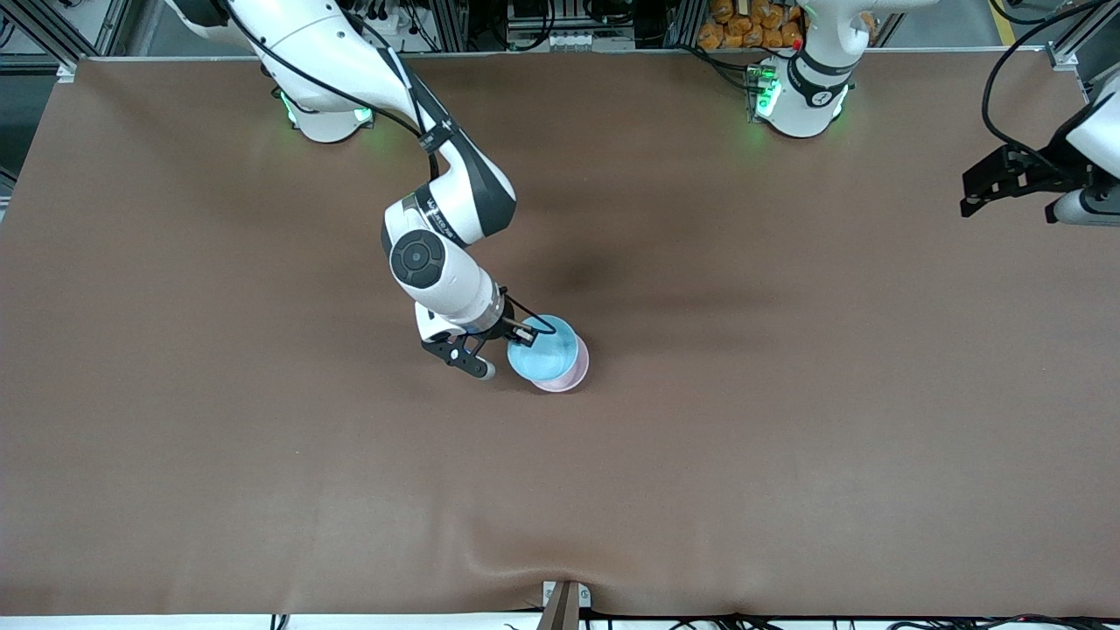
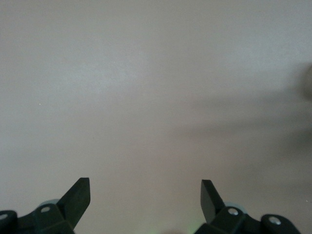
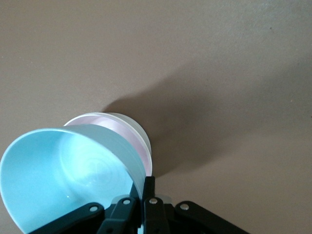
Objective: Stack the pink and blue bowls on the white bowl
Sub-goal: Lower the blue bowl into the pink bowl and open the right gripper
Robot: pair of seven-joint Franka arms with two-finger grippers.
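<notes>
Right gripper [image 1: 522, 333] clamped on blue bowl [image 1: 542, 350] rim, bowl held tilted just above pink bowl [image 1: 569, 374], itself nested on white bowl [image 3: 139, 130] mid-table. Offset slightly toward right arm's end; needed centring before lowering. Left gripper [image 2: 145, 195] spread wide, empty, waiting over table [image 1: 787, 420] edge.

Smooth, glossy plastic blue bowl [image 1: 542, 348]; matt brown cloth-like table [image 1: 787, 420].

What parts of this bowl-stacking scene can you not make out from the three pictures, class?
- White bowl: front view, covered by the blue bowl and pink bowl; not identifiable.
- Whether the blue bowl is seated: right wrist view, it looks tilted above the stack in the right hand.
- Left hand: left wrist view shows only its fingertips at the edge.
</notes>
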